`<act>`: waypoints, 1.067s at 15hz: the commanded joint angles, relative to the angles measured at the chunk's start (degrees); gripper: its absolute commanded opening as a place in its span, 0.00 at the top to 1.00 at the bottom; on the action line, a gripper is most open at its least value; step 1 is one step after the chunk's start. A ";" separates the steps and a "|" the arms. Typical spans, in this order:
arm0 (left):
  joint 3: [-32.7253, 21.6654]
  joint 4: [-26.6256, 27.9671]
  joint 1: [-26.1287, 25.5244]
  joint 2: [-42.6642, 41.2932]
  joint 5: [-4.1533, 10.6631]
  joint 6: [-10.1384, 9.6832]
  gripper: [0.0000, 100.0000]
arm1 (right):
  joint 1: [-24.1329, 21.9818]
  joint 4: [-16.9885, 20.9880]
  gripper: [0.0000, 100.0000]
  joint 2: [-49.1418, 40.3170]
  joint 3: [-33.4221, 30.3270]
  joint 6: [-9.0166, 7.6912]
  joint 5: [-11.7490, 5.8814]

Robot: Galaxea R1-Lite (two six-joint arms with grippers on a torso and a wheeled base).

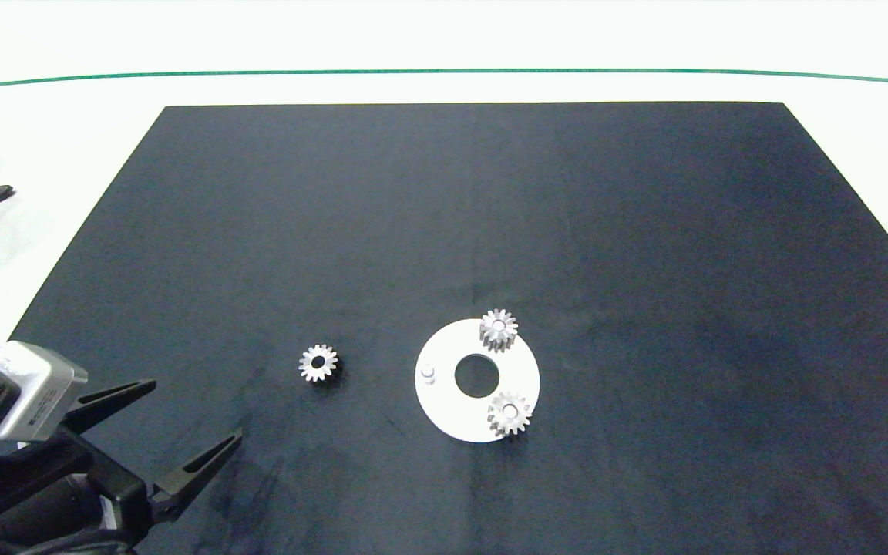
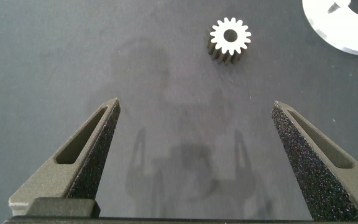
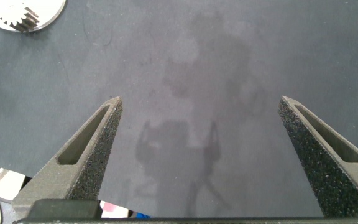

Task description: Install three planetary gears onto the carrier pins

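My left gripper (image 1: pixel 193 424) gapes wide, empty, aimed at the loose gear (image 1: pixel 318 362) ahead. 2 gears sit on the white disc (image 1: pixel 444 408) beyond; 1 bare pin (image 1: pixel 428 373) faces me. Right gripper (image 3: pixel 201 115) wide, empty, idle.

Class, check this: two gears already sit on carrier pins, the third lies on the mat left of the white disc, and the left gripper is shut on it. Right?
Not quite. The left gripper is open and empty; the left wrist view shows the third gear lying ahead of its fingers, untouched. The rest stands.
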 commanded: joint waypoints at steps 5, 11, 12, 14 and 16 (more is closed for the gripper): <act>7.32 -31.80 -0.52 24.59 -0.16 0.60 0.00 | 1.03 0.33 0.00 0.73 0.19 -0.12 -0.32; 6.97 -29.96 -4.12 24.15 0.54 1.48 0.00 | 1.38 0.42 0.00 0.99 0.45 -0.12 -0.05; 6.71 -29.87 -4.12 24.06 0.98 1.57 0.00 | 1.38 0.42 0.00 0.99 0.63 -0.03 -0.05; 5.92 -28.29 -4.74 23.97 2.39 1.75 0.00 | 1.82 0.33 0.00 1.08 0.89 -0.03 -0.05; 3.19 -23.72 -6.23 22.13 4.15 1.83 0.00 | 1.99 0.33 0.00 1.35 0.98 -0.12 0.04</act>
